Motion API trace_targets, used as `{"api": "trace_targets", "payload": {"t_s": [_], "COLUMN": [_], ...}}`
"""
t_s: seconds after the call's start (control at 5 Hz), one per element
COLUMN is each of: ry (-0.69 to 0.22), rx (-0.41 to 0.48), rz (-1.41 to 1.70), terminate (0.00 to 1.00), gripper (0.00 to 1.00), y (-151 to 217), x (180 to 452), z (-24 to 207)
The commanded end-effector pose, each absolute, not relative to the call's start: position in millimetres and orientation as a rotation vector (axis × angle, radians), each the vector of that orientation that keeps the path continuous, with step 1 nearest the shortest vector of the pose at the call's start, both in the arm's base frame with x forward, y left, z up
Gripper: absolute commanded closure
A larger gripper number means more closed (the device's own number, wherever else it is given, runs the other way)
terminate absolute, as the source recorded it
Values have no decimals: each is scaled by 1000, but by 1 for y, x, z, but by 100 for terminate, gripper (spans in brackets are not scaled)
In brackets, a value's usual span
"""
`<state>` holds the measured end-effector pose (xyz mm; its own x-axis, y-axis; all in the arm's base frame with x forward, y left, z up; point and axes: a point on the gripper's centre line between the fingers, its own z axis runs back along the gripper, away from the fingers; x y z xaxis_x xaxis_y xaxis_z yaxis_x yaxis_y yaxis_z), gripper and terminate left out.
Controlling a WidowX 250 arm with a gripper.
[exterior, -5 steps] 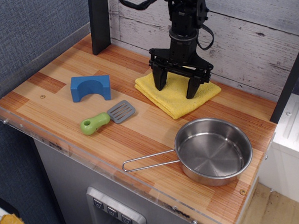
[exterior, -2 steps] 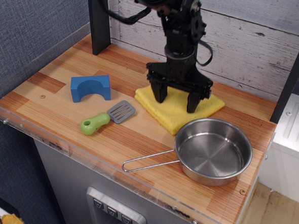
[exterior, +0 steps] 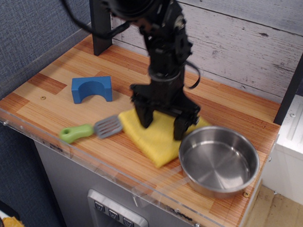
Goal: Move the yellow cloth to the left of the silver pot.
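The yellow cloth lies flat on the wooden counter, just left of the silver pot, with its right edge at the pot's rim. The pot sits at the front right; its wire handle does not show. My gripper stands upright on the cloth with its two black fingers spread wide and their tips pressed onto the cloth's top. Nothing is held between the jaws.
A grey spatula with a green handle lies left of the cloth, its head touching the cloth's edge. A blue arch block stands at the left. A clear guard rims the counter's front edge. A black post stands at the back left.
My gripper has slid forward and left with the cloth under its fingers, from the back wall to beside the pot. The spatula was pushed left. The pot shifted and its handle went out of sight.
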<state>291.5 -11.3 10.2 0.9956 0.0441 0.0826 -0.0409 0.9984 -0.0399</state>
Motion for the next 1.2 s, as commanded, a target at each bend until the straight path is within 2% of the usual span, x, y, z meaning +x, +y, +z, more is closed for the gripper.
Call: {"api": "trace_targets", "payload": {"t_s": [0.0, 0.4, 1.0], "ry": [-77, -97, -153], "rx": [-49, -47, -53], "rz": [60, 47, 17], "terminate": [0, 0, 0], "gripper": [0, 0, 0], "y": [-1, -2, -7], "x": [260, 267, 275], "z": [12, 18, 42]}}
